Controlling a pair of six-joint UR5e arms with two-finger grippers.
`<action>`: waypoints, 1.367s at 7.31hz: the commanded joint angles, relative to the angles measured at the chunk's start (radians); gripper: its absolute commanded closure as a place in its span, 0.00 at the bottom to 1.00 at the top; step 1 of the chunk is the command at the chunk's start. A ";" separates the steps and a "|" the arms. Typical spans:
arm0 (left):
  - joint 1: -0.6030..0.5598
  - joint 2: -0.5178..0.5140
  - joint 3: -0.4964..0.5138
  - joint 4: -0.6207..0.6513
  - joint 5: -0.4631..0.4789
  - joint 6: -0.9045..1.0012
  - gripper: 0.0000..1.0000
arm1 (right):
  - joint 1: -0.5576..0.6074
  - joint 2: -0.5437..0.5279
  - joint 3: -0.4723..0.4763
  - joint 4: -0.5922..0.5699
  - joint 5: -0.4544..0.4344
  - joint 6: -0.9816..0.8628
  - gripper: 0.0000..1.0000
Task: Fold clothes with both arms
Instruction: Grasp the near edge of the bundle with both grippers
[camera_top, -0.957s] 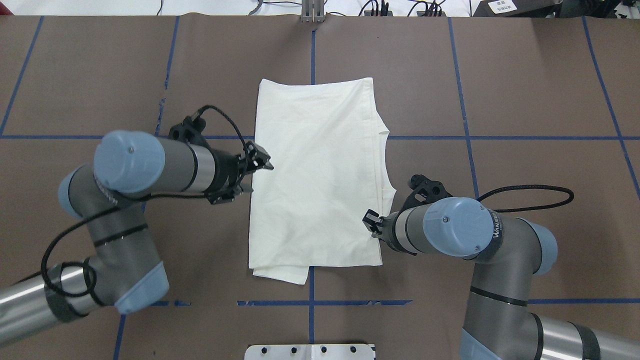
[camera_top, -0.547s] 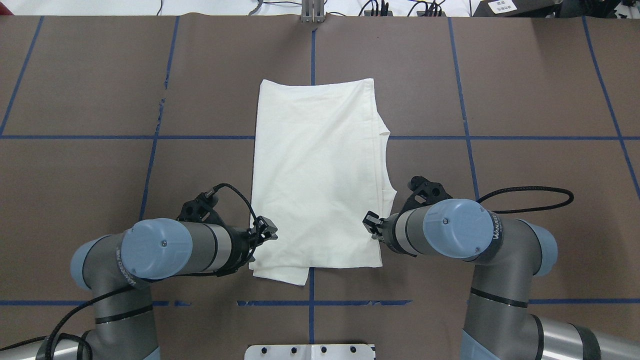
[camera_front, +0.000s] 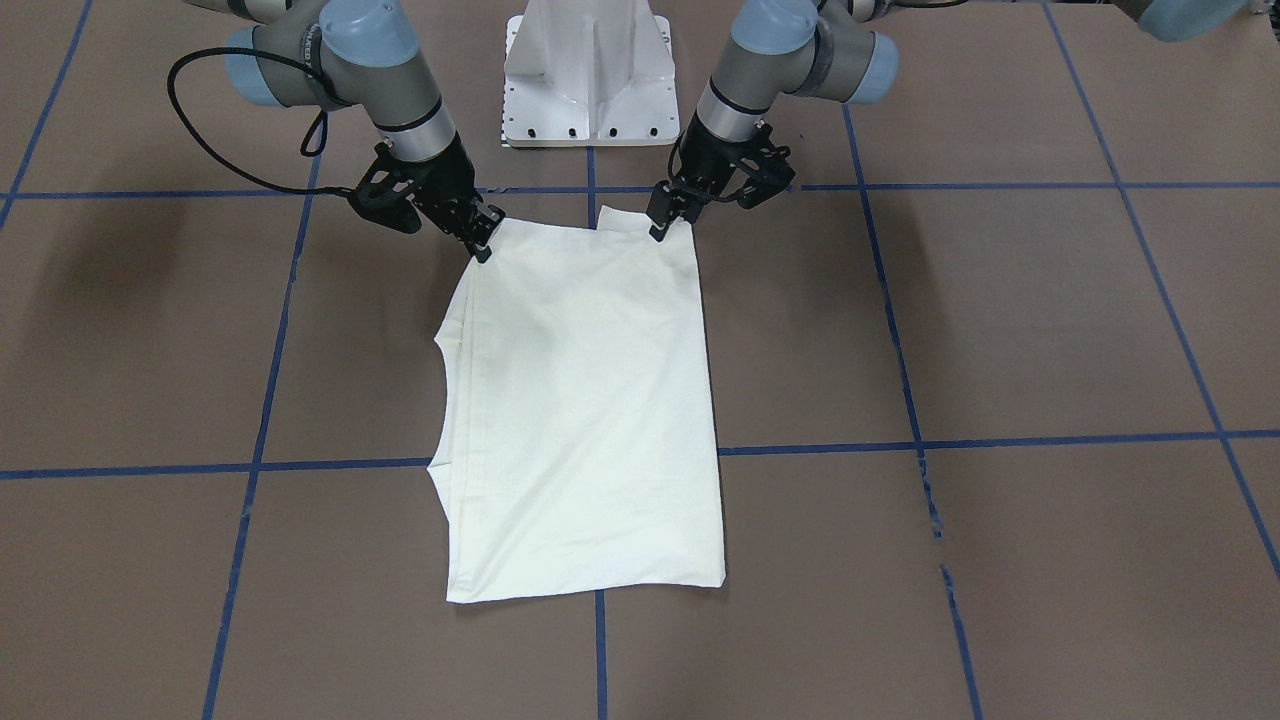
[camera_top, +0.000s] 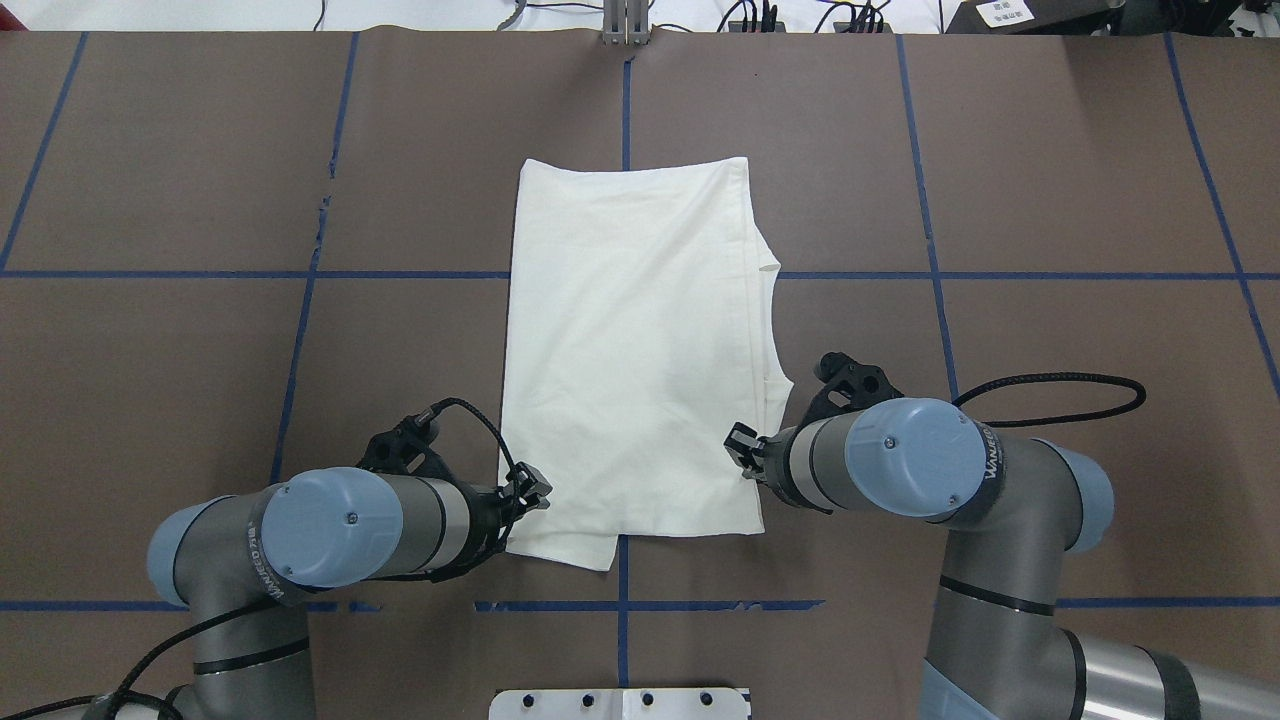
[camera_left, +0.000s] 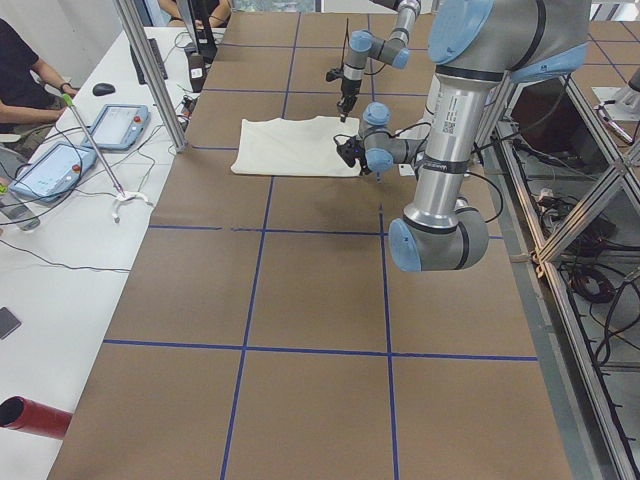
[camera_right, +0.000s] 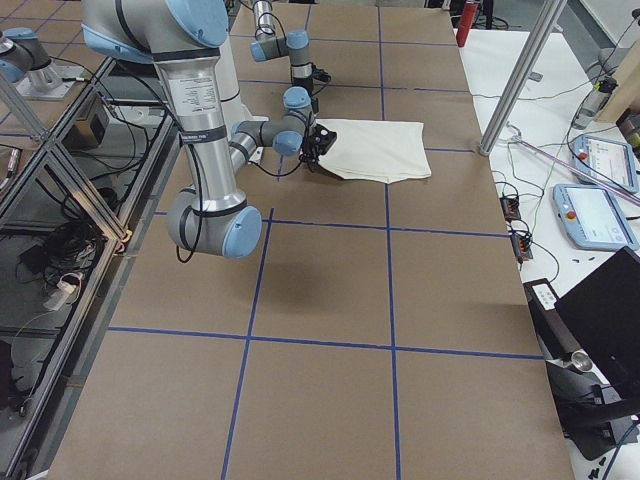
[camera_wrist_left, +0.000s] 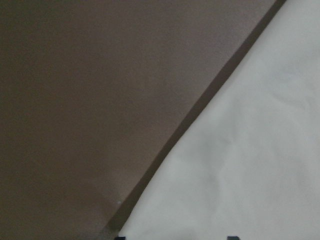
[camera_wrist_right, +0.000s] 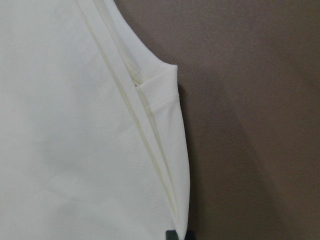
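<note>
The cream T-shirt (camera_top: 630, 350) lies flat on the brown table, folded into a long strip with its plain back up; the front-facing view shows the same T-shirt (camera_front: 580, 400). My left gripper (camera_top: 537, 488) is at the strip's near left corner, low over the table. In the left wrist view two dark fingertips stand apart at the bottom edge, so it is open over the cloth (camera_wrist_left: 250, 165). My right gripper (camera_top: 741, 450) is at the near right edge, shut on the layered hem (camera_wrist_right: 165, 165). From the front the right gripper (camera_front: 484, 240) pinches that corner.
The white pedestal base (camera_front: 590, 80) stands just behind the shirt's near end. A black cable (camera_top: 1060, 395) loops above the table from my right arm. Blue tape lines cross the brown table (camera_top: 1050, 180). A person and tablets (camera_left: 115, 125) are at a side bench.
My left arm has swung from the middle of the shirt's left edge back to its near left corner and dropped lower. The right arm and the shirt have stayed put.
</note>
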 joint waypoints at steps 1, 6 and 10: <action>0.005 0.001 0.006 0.008 0.001 0.001 0.29 | 0.000 0.001 0.001 0.001 0.000 0.000 1.00; 0.005 0.006 -0.008 0.008 0.001 -0.010 1.00 | 0.000 0.001 0.004 0.001 0.000 0.000 1.00; 0.005 0.042 -0.277 0.127 -0.009 -0.028 1.00 | 0.003 -0.056 0.110 0.000 0.000 0.003 1.00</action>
